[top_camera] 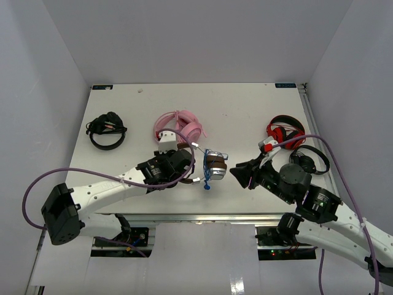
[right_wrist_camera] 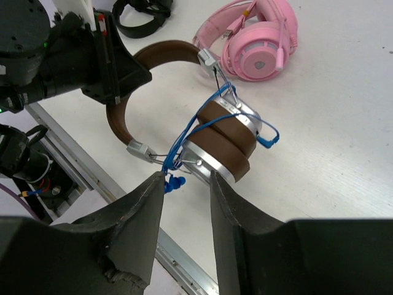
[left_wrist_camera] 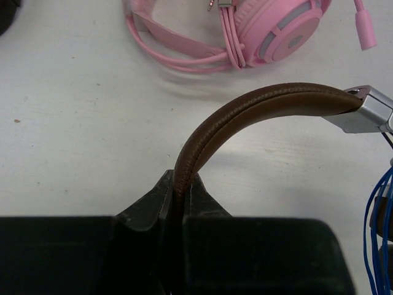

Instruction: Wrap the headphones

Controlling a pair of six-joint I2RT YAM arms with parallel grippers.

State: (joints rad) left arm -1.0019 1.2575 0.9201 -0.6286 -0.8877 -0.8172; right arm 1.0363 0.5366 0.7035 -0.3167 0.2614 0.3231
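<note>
The headphones [top_camera: 213, 165] have a brown headband [left_wrist_camera: 258, 110], brown pads and silver-grey cups [right_wrist_camera: 224, 140], with a blue cord wound round the cups. My left gripper [top_camera: 184, 167] is shut on the headband [right_wrist_camera: 120, 129] and holds the headphones near the table's front middle. A blue plug [right_wrist_camera: 174, 183] hangs below the cups. My right gripper [top_camera: 236, 174] is open and empty, just right of the cups; in the right wrist view [right_wrist_camera: 184, 184] its fingers stand apart in front of the cups.
Pink headphones [top_camera: 181, 126] lie behind the left gripper and show in the left wrist view [left_wrist_camera: 270, 34]. Red-and-black headphones [top_camera: 285, 132] and black headphones [top_camera: 309, 161] lie at the right. A black headset [top_camera: 106, 130] lies at the left. The table's front edge [right_wrist_camera: 123, 203] is close.
</note>
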